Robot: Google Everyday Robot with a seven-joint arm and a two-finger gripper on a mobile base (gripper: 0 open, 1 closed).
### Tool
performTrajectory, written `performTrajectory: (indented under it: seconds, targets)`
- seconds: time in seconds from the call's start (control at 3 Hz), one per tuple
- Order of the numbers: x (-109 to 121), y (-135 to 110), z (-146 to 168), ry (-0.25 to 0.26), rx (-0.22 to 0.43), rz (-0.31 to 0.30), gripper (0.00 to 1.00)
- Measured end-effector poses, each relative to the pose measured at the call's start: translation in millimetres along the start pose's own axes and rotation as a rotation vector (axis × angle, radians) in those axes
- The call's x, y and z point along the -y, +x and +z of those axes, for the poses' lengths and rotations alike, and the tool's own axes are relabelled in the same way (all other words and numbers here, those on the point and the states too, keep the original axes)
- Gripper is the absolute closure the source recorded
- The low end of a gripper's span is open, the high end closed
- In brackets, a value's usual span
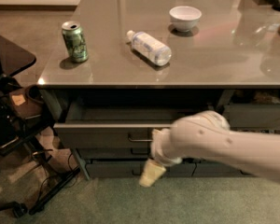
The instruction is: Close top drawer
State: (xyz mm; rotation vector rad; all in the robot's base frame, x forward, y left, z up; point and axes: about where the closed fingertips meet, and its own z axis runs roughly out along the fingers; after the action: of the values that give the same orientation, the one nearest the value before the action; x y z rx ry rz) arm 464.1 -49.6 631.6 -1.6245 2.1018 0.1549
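While the top drawer (98, 135) sits pulled part-way out beneath the left half of a grey counter (214, 64), one white robot arm (233, 146) reaches in from the right across its front. The single gripper (152, 173), cream-tipped and pointing down, hangs in front of the cabinet, just below and a little right of the drawer's one loop handle (139, 138). It is fully open, and nothing is seen in its grasp. A strip of the drawer's dark inside shows between its front and the counter edge.

Three things stand on the counter: one green can (75, 41) upright near the left edge, one clear plastic bottle (149, 47) lying on its side near the middle, and one white bowl (185, 18) farther back. Two lower drawer fronts (107, 168) show under the open one, partly hidden by the arm. Green carpet (130, 199) covers the floor in front.
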Motion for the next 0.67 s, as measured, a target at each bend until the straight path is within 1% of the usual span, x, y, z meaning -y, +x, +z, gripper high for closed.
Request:
performTrajectory:
  seconds: [0.33, 0.67]
  targets:
    - [19, -30, 10, -0.001, 0.026, -0.010, 0.00]
    - [59, -88, 25, 0.011, 0.082, -0.020, 0.00]
